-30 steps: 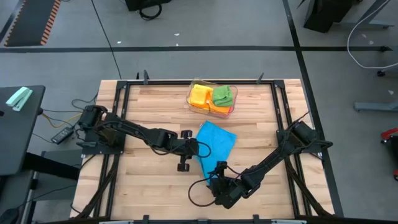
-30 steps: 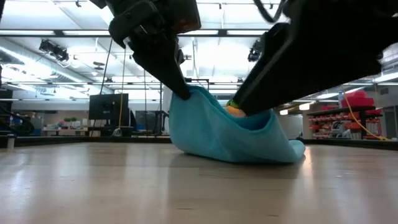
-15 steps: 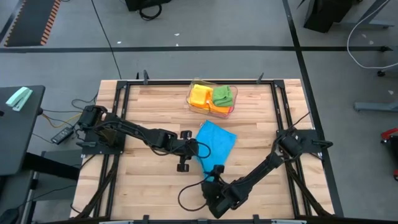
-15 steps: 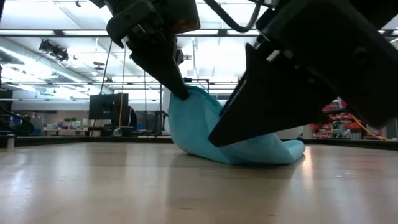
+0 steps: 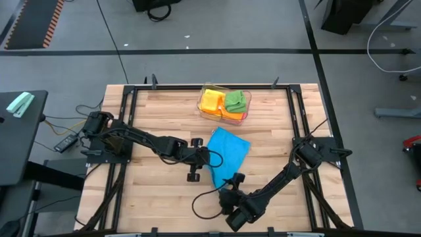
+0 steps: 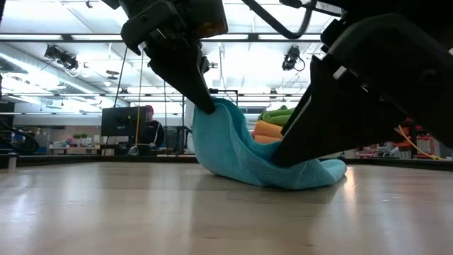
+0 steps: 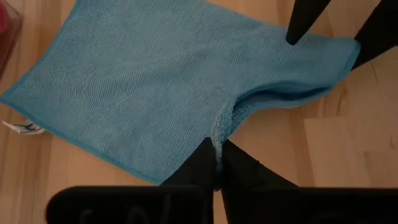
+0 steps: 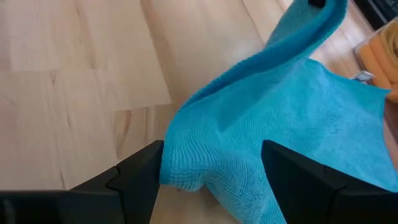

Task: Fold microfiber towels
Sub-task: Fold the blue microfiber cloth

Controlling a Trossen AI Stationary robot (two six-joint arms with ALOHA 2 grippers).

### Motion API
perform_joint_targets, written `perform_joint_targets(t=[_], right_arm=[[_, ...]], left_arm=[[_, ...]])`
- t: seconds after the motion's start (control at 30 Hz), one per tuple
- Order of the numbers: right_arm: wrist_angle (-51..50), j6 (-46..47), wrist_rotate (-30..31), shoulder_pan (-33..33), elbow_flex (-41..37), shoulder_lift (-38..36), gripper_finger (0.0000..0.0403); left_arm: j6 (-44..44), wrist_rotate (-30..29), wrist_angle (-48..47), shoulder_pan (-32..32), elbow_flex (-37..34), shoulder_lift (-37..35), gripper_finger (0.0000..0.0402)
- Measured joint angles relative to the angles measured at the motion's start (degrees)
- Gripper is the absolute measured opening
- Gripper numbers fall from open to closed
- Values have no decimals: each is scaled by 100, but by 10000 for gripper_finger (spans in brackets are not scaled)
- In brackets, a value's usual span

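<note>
While the blue towel [image 5: 228,154] lies spread near the middle of the wooden table [image 5: 158,112], 1 of its corners is lifted off the boards, pinched in the left gripper [image 5: 209,157], whose 2 fingers are pressed together on a small bunch of cloth at the towel's edge. From the left wrist view that pinch shows plainly: the dark fingertips [image 7: 205,163] meet on a puckered fold of the blue towel [image 7: 155,81], and the cloth rises from there into a ridge. At table height the towel [image 6: 241,152] hangs from that grip like a tent and slopes down to the tabletop.

The right gripper [image 5: 231,183] sits low at the towel's near corner, its fingers [image 8: 140,171] spread wide with the corner of the towel [image 8: 261,137] lying between them; whether they touch the cloth I cannot tell.

Beyond the blue towel, near the far edge of the table, a clear plastic tray [image 5: 246,108] holds folded towels: a yellow one [image 5: 211,100], a green one [image 5: 235,100] and an orange one [image 5: 230,115] underneath
</note>
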Motion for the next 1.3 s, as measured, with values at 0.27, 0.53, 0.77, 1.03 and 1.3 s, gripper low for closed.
perform_joint_targets(t=[0.27, 0.53, 0.77, 1.03, 1.3], right_arm=[[261, -176, -337, -18, 0, 0, 264], [803, -1244, -371, 39, 4, 0, 230], [611, -2027, -369, 36, 4, 0, 223], [538, -2149, -92, 9, 4, 0, 223], [556, -2043, -85, -159, 4, 0, 220]], left_arm=[[24, 0, -62, 0, 0, 0, 25], [150, 0, -25, 7, 0, 1, 22], [260, 9, -47, 95, 0, 2, 31], [367, 8, -34, 343, 0, 2, 17], [391, 13, 1, 357, 0, 2, 23]])
